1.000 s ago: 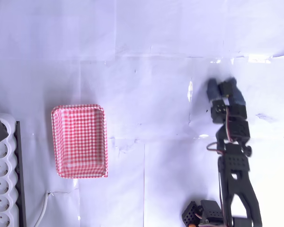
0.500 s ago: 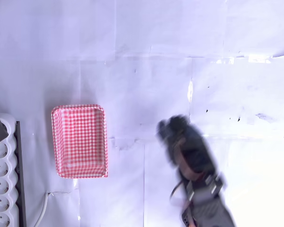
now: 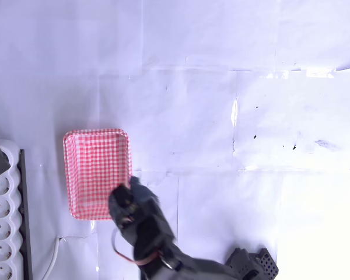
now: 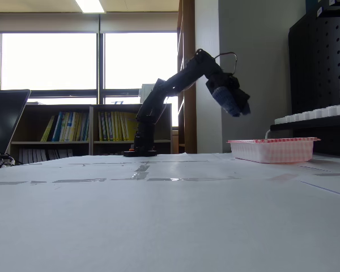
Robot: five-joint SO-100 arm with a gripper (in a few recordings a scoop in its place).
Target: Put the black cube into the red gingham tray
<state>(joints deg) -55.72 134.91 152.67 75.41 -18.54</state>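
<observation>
One black jointed robot arm (image 4: 164, 90), one tray and one power strip are on the tabletop.

The red-and-white gingham tray (image 3: 97, 133), a shallow rectangle with rounded corners and a raised rim, lies on the left side of the overhead view. In the fixed view, the tray (image 4: 272, 151) sits at the right, with nothing rising above its rim.

The dark end effector (image 3: 127, 197) is blurred in the overhead view. It is at the lower right corner of the tray, overlapping the rim there. In the fixed view, the end effector (image 4: 236, 105) hangs in the air, tilted downward, above and just left of the tray's left end and clear of the rim. Its tip has a bluish cast.

I cannot tell whether its fingers are apart or together. The small black cube cannot be told apart from the dark end effector, so its place is uncertain.

The white tabletop (image 3: 192, 87) is covered in creased paper sheets joined by glossy tape seams. The white multi-socket power strip (image 3: 1, 233), with round sockets, lies along the left edge, with a white cable (image 3: 52, 258) beside it.

The fixed view also shows a far bookshelf with upright books (image 4: 73, 127), bright windows, a laptop (image 4: 3, 122) at the left and a black pegboard (image 4: 320, 56) at the right.
</observation>
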